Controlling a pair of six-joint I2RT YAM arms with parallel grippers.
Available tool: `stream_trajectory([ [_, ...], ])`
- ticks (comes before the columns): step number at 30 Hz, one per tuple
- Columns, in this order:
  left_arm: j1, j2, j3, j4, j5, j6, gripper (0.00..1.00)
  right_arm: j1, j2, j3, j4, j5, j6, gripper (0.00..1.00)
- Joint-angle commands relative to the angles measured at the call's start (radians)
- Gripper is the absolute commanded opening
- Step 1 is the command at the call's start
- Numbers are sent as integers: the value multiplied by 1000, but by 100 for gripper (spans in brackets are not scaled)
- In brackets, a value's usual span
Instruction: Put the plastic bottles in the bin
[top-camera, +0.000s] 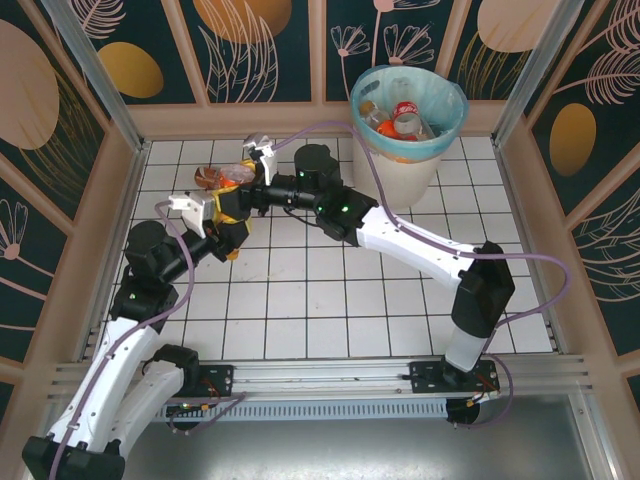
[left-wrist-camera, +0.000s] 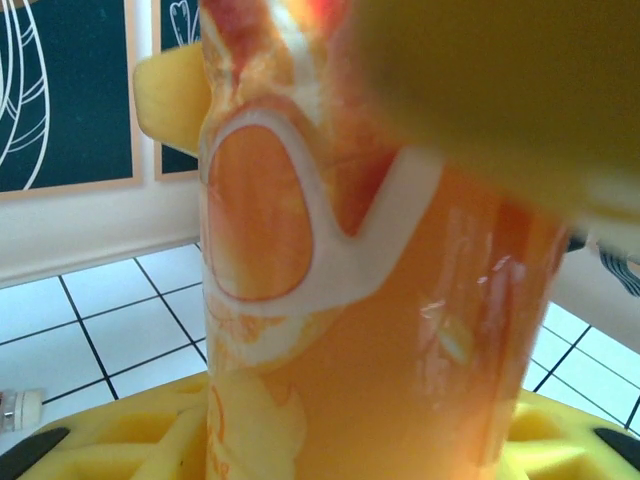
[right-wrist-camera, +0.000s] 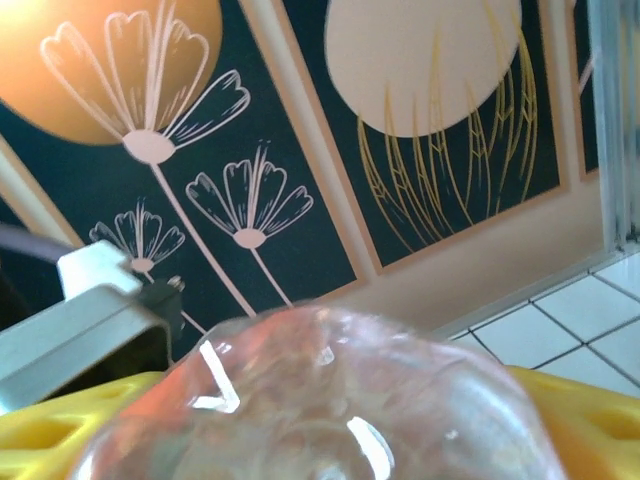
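An orange-labelled plastic bottle (left-wrist-camera: 380, 330) stands upright between the yellow fingers (left-wrist-camera: 170, 100) of my left gripper (top-camera: 232, 215), which is shut on it over the left-centre tiles. Just behind it, my right gripper (top-camera: 243, 180) reaches across from the right. It is closing on a clear brownish bottle (top-camera: 215, 178), whose rounded body (right-wrist-camera: 330, 400) bulges between its yellow pads (right-wrist-camera: 60, 440). The two grippers are close together. The bin (top-camera: 455, 112), white with a light blue liner, stands at the back right with several bottles (top-camera: 405, 118) inside it.
Patterned dark walls (top-camera: 270, 50) with beige frames close off the back and both sides of the white tiled floor (top-camera: 330, 300). A small whitish object (left-wrist-camera: 15, 408) lies on the tiles at the left. The right arm's forearm (top-camera: 400, 235) crosses the middle diagonally.
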Motion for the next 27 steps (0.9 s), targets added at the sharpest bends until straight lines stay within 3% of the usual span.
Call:
stream_trajectory([
  [1,-3,-6,-9,39,13,23,46,4,11,27,-13,48,-4,69],
  [5,-2,-19,-12,26,-42,33,55,4,-6,2,-3,66,-17,56],
  [11,-2,-62,-31,45,-108,36,83,3,-29,15,-45,145,-48,52],
  [14,-3,-90,-43,45,-203,42,91,0,-51,41,-88,219,-94,51],
  [21,-2,-170,-69,48,-465,55,97,-37,-124,124,-235,520,-248,47],
  [27,-3,-215,-87,53,-575,48,98,-147,-207,134,-273,609,-276,47],
])
